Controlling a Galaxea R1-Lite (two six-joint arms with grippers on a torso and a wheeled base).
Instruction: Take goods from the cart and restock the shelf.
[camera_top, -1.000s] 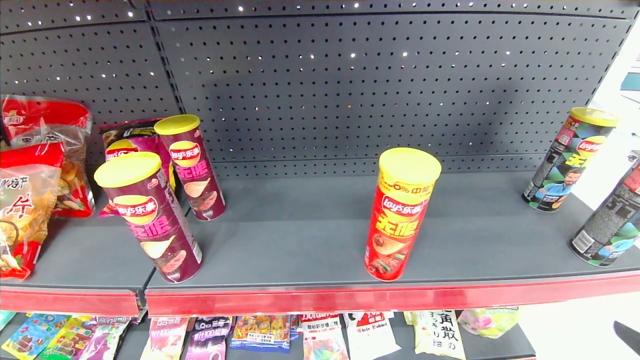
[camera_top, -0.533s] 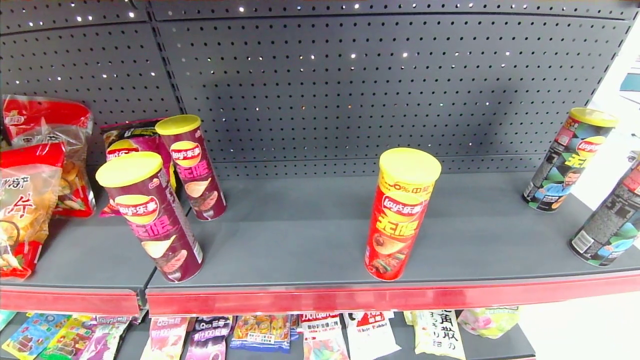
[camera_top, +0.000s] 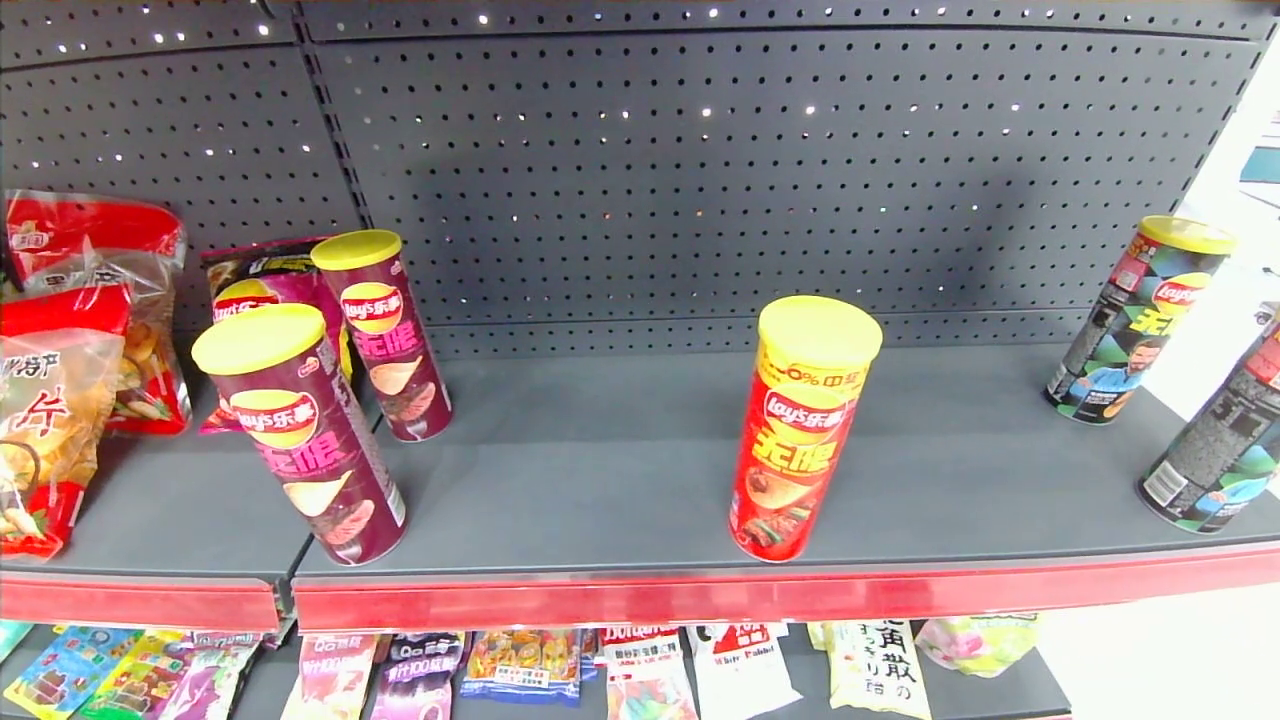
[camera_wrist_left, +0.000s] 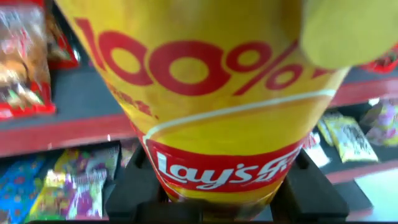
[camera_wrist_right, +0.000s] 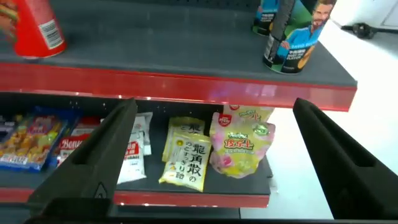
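Note:
My left gripper is shut on a yellow chips package with red print, which hides most of what lies beyond it. In the left wrist view the red-edged shelves lie behind it. The grey shelf holds a red chips can standing upright near its red front lip. My right gripper is open with nothing between its fingers. It hangs in front of the shelf's red lip, below the red can and the black-green cans.
Two purple cans stand at the shelf's left beside snack bags. Two black-green cans stand at the right end. Bare shelf lies on both sides of the red can. Snack packets fill the lower shelf.
A dark tip at the head view's lower right edge one second ago has dropped out of sight. The goods on the shelf have not moved.

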